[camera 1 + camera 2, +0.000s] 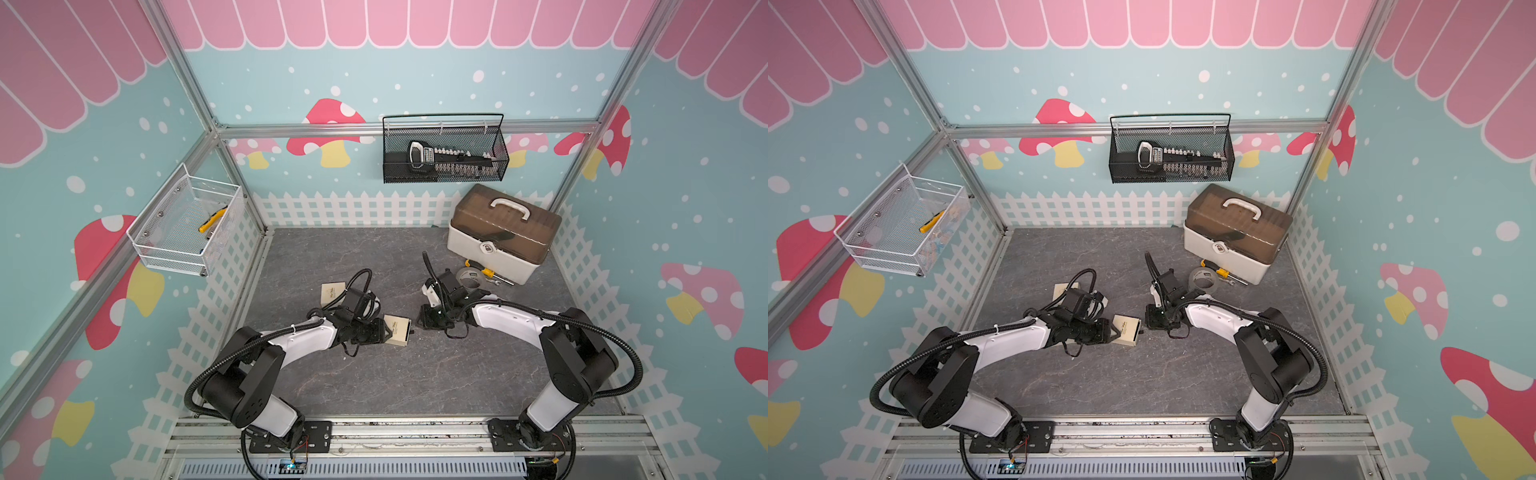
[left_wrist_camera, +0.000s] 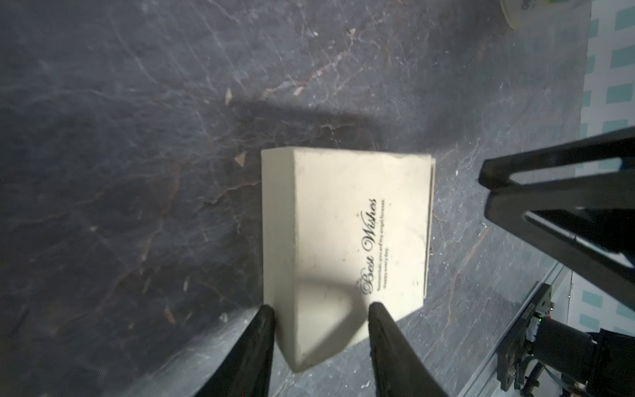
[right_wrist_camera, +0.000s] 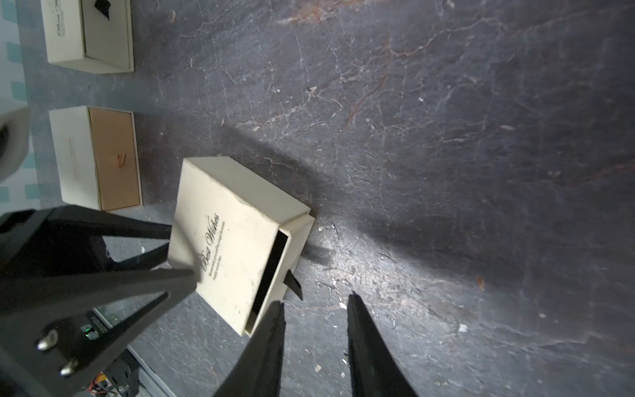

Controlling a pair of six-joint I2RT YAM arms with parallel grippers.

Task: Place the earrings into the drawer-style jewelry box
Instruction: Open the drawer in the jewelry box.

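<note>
Far left, on the wall, I count one white wire basket (image 1: 183,224) with a yellow-handled tool (image 1: 212,219) in it. Next is the left gripper (image 2: 321,311), low over the grey tabletop (image 1: 374,382). Its two fingers stand apart astride a corner of the jewelry box (image 3: 226,240), one against the side wall and the other over the lid. I cannot tell whether they press on it.

In the right wrist view I count three small beige boxes. One is the jewelry box. A second box (image 3: 99,158) has a tan end face, and it and a third box (image 3: 89,34) both lie beyond the left gripper, well apart from the first.

The jewelry box lies flat near the middle of the table, between my two grippers. It is cream, square and scuffed, with "Best Wishes" in black script on top. Its drawer (image 3: 299,233) stands a little way out on the side facing the right gripper (image 3: 316,302), showing a dark gap, and one black ribbon tab (image 3: 293,280) hangs from it.

The right gripper's fingers are parted with nothing between them, their tips just beside that tab. I cannot pick out the earrings, because the pale flecks on the tabletop are too small to tell.

Further right I count one black mesh basket (image 1: 444,149) on the back wall, one roll of tape (image 1: 469,277) and one toolbox (image 1: 503,235) with a brown lid.
</note>
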